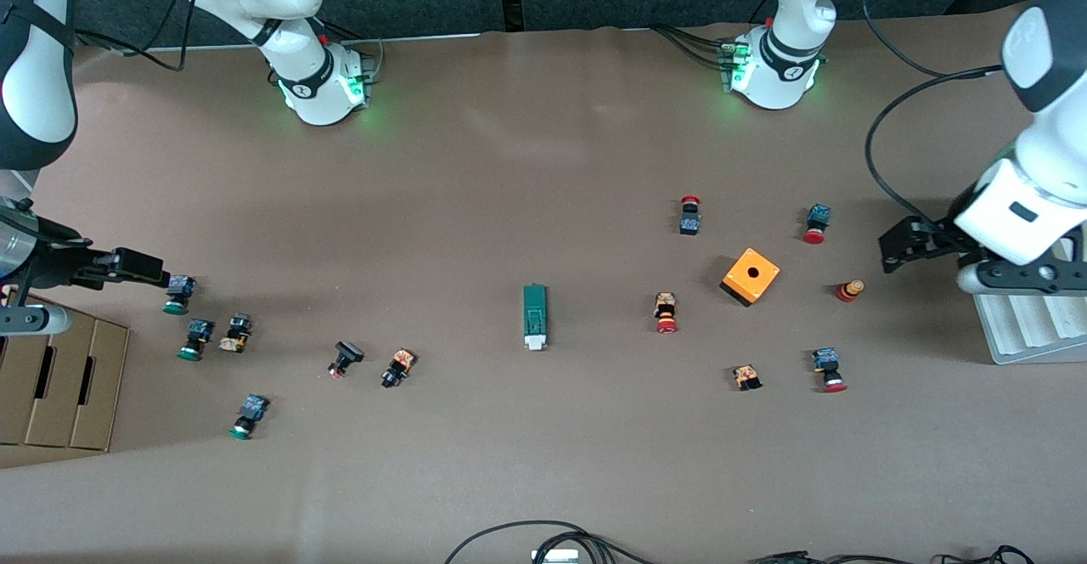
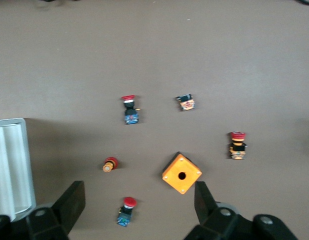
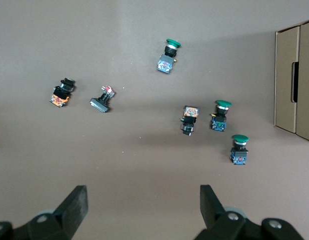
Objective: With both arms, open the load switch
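The load switch, a slim dark-green block with a white tab at the end nearer the front camera, lies flat at the middle of the table. Neither wrist view shows it. My left gripper hangs open over the table toward the left arm's end, well away from the switch. In the left wrist view that gripper has its jaws wide apart above a red-capped button. My right gripper is open toward the right arm's end. In the right wrist view this gripper holds nothing.
An orange cube and several red-capped buttons lie toward the left arm's end, beside a white tray. Several green-capped buttons, one of them just under the right gripper, lie toward the right arm's end near a cardboard box. Cables cross the front edge.
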`<act>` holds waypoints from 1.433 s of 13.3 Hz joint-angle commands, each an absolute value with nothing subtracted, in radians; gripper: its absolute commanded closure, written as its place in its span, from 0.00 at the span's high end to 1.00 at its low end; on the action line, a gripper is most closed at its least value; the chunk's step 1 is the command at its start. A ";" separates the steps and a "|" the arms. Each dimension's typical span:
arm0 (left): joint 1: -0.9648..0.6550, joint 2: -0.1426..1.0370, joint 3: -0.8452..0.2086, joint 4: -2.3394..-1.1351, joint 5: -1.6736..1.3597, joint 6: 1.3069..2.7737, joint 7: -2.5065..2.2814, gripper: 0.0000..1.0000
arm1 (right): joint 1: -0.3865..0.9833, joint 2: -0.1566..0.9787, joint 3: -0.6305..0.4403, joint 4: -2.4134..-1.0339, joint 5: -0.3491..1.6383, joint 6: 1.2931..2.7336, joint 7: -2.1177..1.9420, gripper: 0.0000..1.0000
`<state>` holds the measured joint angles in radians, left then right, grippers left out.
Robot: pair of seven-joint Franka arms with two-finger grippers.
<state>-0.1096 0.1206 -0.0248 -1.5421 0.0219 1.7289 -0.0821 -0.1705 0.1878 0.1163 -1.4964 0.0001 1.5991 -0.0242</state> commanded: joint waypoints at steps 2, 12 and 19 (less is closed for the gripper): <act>-0.166 0.126 -0.086 -1.520 0.017 1.730 -0.282 0.93 | -0.176 0.204 0.115 -1.496 0.020 1.601 -0.040 1.00; -0.435 0.236 -0.167 -1.549 0.118 1.985 -0.912 0.96 | -0.186 0.218 0.114 -1.496 0.018 1.603 -0.071 1.00; -0.626 0.425 -0.167 -1.608 0.437 2.320 -1.254 0.98 | -0.180 0.233 0.115 -1.496 0.020 1.605 -0.091 1.00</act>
